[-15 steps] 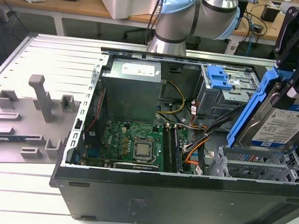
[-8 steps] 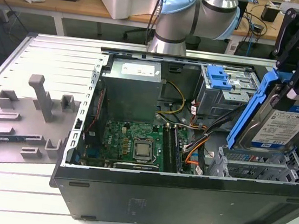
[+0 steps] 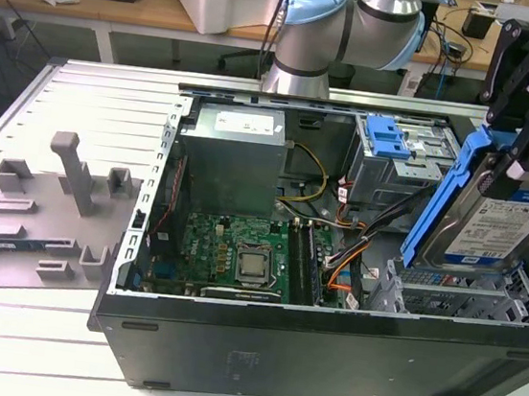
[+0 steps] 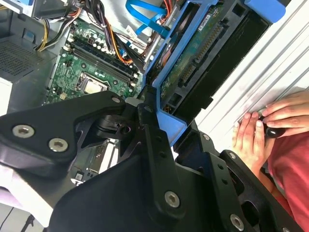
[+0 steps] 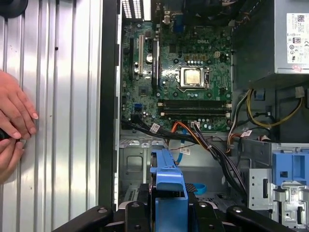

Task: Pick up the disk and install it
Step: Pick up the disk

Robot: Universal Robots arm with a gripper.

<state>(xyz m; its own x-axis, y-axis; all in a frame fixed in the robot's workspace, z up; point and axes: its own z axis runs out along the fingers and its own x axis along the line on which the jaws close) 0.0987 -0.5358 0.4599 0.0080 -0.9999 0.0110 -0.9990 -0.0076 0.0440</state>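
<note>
A robotics lab or workshop: an open PC case (image 3: pixel 323 350) lies on a ribbed metal table (image 3: pixel 104 91). Grey fixtures (image 3: pixel 73 170) stand at its nine o'clock and a robot arm (image 3: pixel 335 18) rises at twelve. A wooden bench (image 3: pixel 123 12) runs beyond.

A ribbed silver table (image 3: pixel 93 100) is seen carrying an open computer case (image 3: pixel 322 355), with a grey moulded tray (image 3: pixel 40 219) laid beside it at the exterior view's left.

Nothing legible worth quoting: blue-and-white label (image 3: pixel 511 238) on the disk (image 3: pixel 485 191), clamped in the gripper (image 3: pixel 513 156); white sticker (image 3: pixel 245 121) on grey metal box (image 3: pixel 233 175), well apart from the gripper, print too small.
</note>
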